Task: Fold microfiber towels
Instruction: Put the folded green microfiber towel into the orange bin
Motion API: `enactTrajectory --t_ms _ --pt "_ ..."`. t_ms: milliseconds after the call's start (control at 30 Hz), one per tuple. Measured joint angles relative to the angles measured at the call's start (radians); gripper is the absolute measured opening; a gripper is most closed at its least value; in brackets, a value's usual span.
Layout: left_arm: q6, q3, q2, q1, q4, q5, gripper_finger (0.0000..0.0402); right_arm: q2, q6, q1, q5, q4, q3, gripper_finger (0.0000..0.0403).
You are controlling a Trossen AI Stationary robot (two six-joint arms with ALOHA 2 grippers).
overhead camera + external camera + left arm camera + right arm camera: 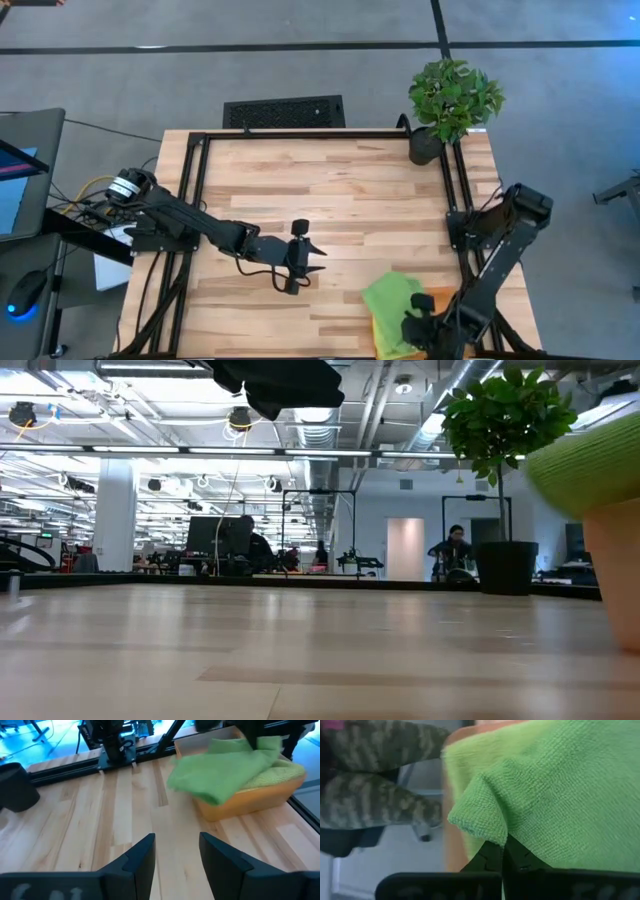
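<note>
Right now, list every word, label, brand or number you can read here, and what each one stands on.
No text can be read in any view.
The monitor beside the table shows colours only, no legible words.
The lime green towel, held in the right gripper, is plain.

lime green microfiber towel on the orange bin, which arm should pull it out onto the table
Right. Its claw is already shut on the lime green microfiber towel at the orange bin. The left claw hangs open mid-table, away from it.
</note>
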Motion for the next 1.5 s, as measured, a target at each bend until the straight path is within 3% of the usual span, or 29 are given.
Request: enactTrajectory --t_ms 300,667,967,1133,1333,1500 --pt "0.000 0.000 0.000 0.000 -0.001 0.000 0.0145 0.067 0.100 0.000 -0.043 0.128 0.000 0.0008" --pt "0.000 0.000 0.000 0.000 -0.002 0.009 0.0145 0.068 0.043 -0.036 -0.044 0.149 0.000 0.0017" --pt "-0.004 0.000 -0.001 0.000 -0.002 0.010 0.0145 0.068 0.039 -0.054 -0.043 0.177 0.000 0.0085" --pt "-0.004 0.000 -0.001 0.000 -0.002 0.010 0.0145 0.068 0.039 -0.055 -0.047 0.177 0.000 0.0145" --pt "-0.053 0.000 -0.001 0.000 -0.003 0.010 0.0145 0.058 0.039 -0.063 -0.221 0.171 0.000 0.0222" --pt "-0.042 0.000 -0.014 -0.005 -0.010 0.010 0.0138 -0.005 -0.015 -0.042 -0.199 0.174 0.000 0.0241"
